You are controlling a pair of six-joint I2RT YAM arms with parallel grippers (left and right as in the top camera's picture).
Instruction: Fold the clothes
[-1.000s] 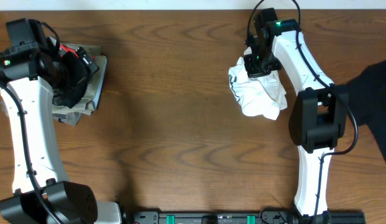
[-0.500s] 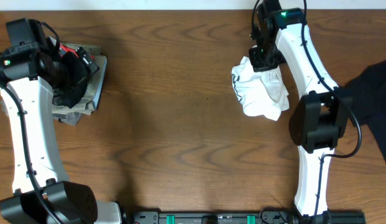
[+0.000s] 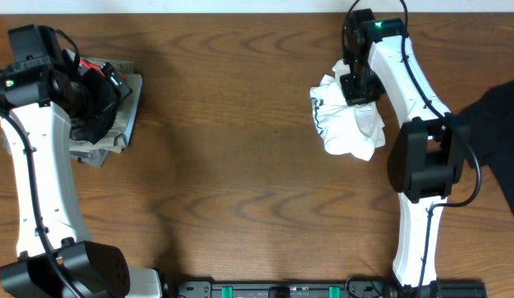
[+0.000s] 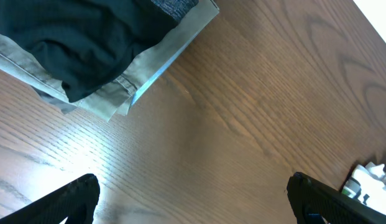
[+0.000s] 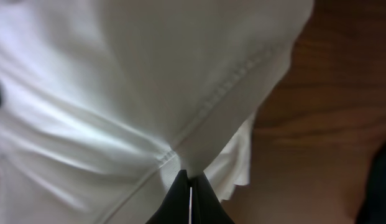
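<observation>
We see the right gripper (image 3: 357, 88) pressed fully shut, its two dark fingers meeting at a point. A stitched hem of the thin, wrinkly white T-shirt (image 3: 346, 126) is pinched between the tips. In the right wrist view the right gripper (image 5: 189, 182) sits at the bottom edge, and the white T-shirt (image 5: 137, 87) fills most of the picture, its folds drawing together at the fingertips. From overhead, the white T-shirt lies in a crumpled heap on the brown wood-grain table (image 3: 232, 174). The right gripper is over the heap's far upper part, and most of the cloth spreads toward the near side beneath it.

A plain black cloth garment (image 3: 498, 124) lies well to the right of the white T-shirt, running out of view, with part of the right arm between them.

Far to the left of the white T-shirt, the left gripper (image 3: 93, 93) hangs with its jaws spread wide and nothing between them. In the left wrist view the left gripper (image 4: 194, 200) shows only two dark fingertips at the bottom corners, with bare wood between. It hovers by a stack of folded khaki-grey pieces (image 3: 127, 122) topped by black shorts with a red-and-grey waistband (image 3: 98, 76). It does not touch them.

The table between the white T-shirt and that stack is plain wood. A pale strip (image 3: 157, 5) runs along the far edge; we cannot tell what it is.
</observation>
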